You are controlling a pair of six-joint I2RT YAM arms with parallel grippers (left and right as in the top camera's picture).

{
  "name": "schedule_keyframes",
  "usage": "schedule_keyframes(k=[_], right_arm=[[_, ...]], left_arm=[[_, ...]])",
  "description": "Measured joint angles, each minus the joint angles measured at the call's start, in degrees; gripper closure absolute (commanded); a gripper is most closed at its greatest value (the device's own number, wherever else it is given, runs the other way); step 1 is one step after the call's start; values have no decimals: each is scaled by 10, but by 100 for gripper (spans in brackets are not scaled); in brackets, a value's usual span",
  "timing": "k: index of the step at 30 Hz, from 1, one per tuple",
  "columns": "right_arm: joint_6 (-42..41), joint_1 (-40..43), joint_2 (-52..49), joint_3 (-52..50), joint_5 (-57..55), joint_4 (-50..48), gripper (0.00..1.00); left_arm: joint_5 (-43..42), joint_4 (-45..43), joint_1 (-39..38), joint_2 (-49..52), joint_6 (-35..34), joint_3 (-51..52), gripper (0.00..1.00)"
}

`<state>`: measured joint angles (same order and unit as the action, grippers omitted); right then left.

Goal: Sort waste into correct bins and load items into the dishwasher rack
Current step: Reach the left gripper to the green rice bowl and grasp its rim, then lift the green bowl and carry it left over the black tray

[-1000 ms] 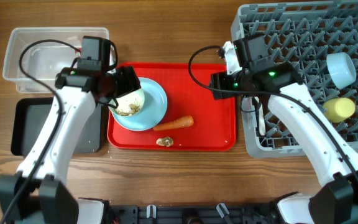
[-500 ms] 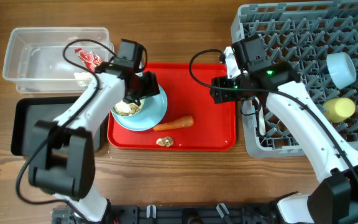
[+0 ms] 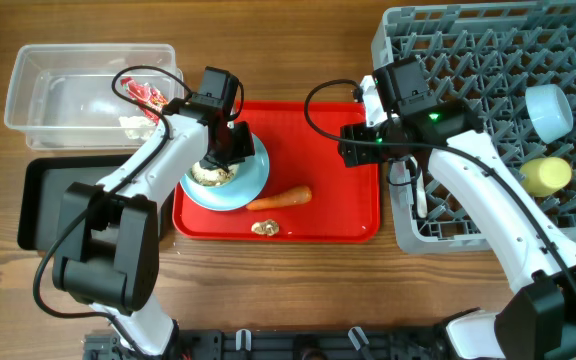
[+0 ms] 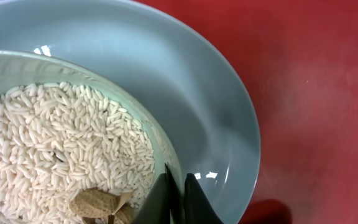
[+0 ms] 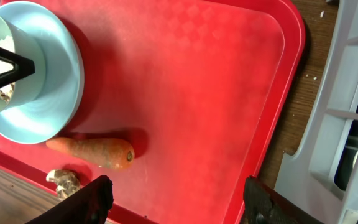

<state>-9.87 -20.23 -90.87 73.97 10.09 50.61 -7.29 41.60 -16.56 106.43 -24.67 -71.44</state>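
Left fingers [image 4: 197,203] pinch the rim of the bowl [image 4: 5,68] on the plate [image 4: 222,124]; right fingers [image 5: 95,198] hang spread above the red tray [image 5: 216,93].

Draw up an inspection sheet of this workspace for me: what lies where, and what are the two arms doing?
surface: wooden table.
job's things: rice bowl sits on the blue plate; carrot and brown lump lie on the red tray; wrapper and tissue are in the clear tub; black tray is next to it; another bowl, yellow cup and spoon are in the grey rack.
clutter: only the red tray.
grippers: left gripper, fingers pinching the rice bowl's rim; right gripper, open above the red tray, holding nothing.
cables: black cables loop over both arms.
surroundings: nothing seen.
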Motion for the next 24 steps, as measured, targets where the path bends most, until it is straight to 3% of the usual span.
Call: schedule_keyframes(k=[24], right_arm=[[0,0,0,0,-1,11,30]], left_arm=[[13,125,5,-143,0,0,96]])
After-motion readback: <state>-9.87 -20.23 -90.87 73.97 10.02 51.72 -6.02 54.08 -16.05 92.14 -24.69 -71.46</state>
